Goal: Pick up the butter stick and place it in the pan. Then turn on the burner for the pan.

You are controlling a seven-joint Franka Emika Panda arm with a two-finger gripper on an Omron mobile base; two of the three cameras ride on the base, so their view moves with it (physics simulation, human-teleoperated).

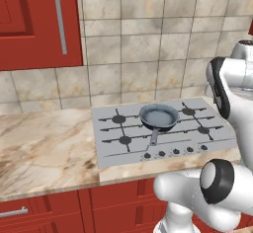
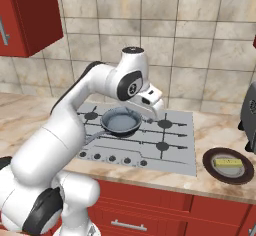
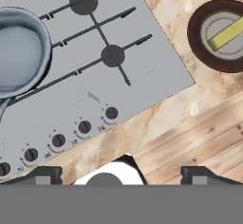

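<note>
Here the gripper (image 3: 121, 173) hangs empty above the cooktop (image 2: 172, 152), its two fingertips spread wide apart.

The pan (image 2: 120, 121) sits on the cooktop among the black burners (image 2: 162, 146), its handle pointing toward the row of knobs (image 2: 112, 158) at the front edge. The butter stick (image 2: 227, 163) lies on a dark round plate (image 2: 216, 172) on the marble counter (image 2: 220, 190), to the right of the cooktop and well apart from the pan. In the hand view the butter stick (image 3: 227, 33) shows at the upper right, the pan (image 3: 19, 52) at the left edge.
</note>
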